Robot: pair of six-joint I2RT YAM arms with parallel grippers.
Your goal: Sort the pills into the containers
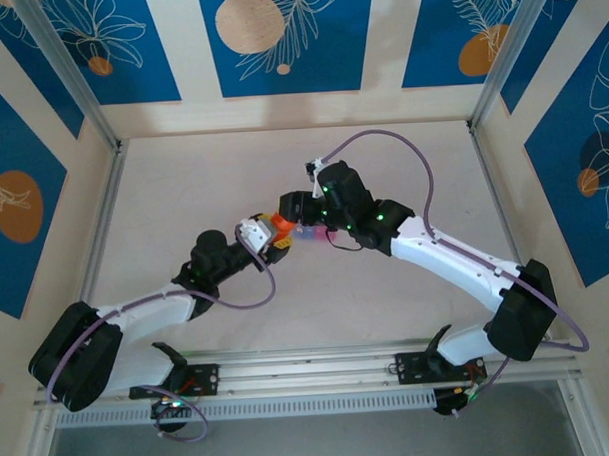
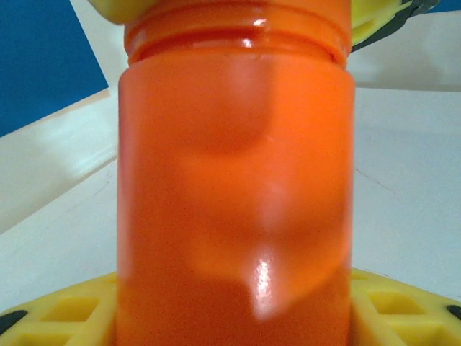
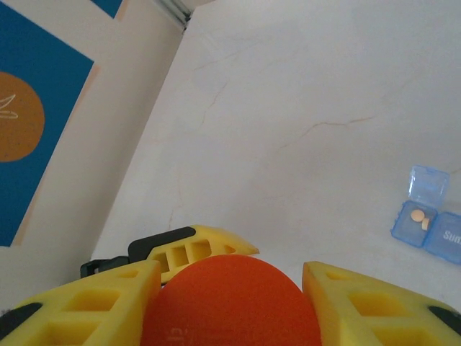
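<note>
Our left hand (image 1: 270, 239) clamps the orange plastic pill bottle (image 2: 234, 180) steady while our right hand (image 3: 230, 277) opens around its orange cap (image 3: 229, 306), seemingly to unscrew it. The translucent plastic pill-box strip (image 3: 429, 184) waits nearby on the bench (image 3: 302, 108), blue lid open.

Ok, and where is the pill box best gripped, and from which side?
Probably across the long side walls of the pill box, from straight above, kept level: it lies flat on the table, and its blue lid is open with pills inside.
</note>
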